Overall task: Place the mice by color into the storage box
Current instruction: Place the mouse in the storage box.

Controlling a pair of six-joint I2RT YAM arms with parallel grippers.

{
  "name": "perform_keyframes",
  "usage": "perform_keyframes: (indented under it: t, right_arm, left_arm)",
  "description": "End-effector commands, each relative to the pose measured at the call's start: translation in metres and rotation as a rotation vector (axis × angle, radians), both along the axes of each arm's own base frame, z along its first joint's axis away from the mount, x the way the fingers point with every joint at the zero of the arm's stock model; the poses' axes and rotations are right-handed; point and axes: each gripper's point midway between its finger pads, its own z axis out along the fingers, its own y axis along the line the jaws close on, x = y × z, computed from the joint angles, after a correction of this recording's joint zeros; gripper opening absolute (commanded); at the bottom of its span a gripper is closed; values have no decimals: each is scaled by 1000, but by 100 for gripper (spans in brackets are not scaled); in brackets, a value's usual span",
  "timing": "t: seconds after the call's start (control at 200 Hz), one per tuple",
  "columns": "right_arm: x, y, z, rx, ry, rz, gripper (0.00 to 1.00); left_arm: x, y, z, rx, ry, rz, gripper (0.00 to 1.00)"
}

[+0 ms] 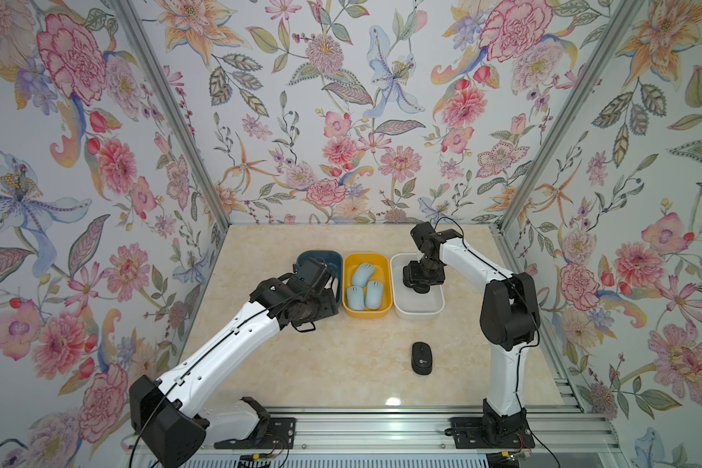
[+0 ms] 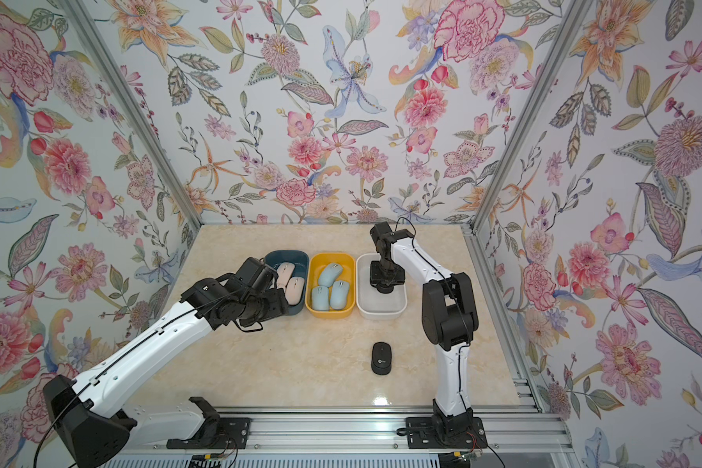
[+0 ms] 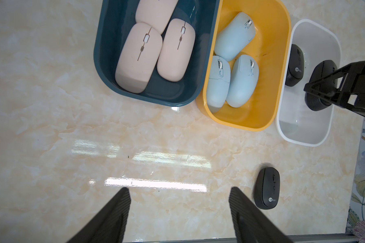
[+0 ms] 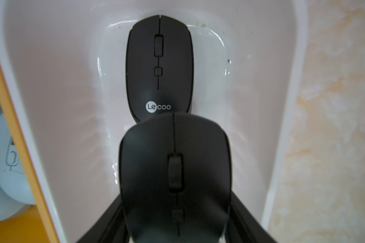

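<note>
**A:** Bins, from the left arm's side?

**B:** 1 dark teal plastic bin (image 3: 102, 69), containing 3 flat pale pink mice (image 3: 138, 56). Touching it, 1 yellow plastic bin (image 3: 268, 84), containing 3 light blue mice (image 3: 241, 82). Beside that, 1 white plastic bin (image 4: 51, 84), with 1 black mouse with a white round logo (image 4: 158, 67) flat on its floor.

**A:** Other black units?

**B:** 2. The second black mouse (image 4: 174, 172) is over the white bin, pinched at its sides by the right gripper (image 4: 177, 223); contact with the floor cannot be told. The third black mouse (image 1: 422, 358) lies alone on the cream marble tabletop (image 1: 321, 364), well apart from the bins.

**A:** Left gripper (image 3: 179, 193)?

**B:** Jaws spread, nothing between them, above bare tabletop near the teal bin.
</note>
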Motion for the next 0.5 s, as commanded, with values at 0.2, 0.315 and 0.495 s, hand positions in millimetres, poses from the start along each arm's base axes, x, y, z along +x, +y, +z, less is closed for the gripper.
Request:
perform_keyframes:
  t: [0.2,0.315,0.495]
  right_arm:
    - [-1,-8,-26,2,48,-17,54]
    - [-5,-10,-36,-3,66,-15,54]
    - [-8,-10,-43,-3,87,-19,54]
  left_arm:
    - [4,5,5,16,-6,18,77]
    - [4,3,5,17,-1,14,77]
    - [7,1,6,17,-2,8,77]
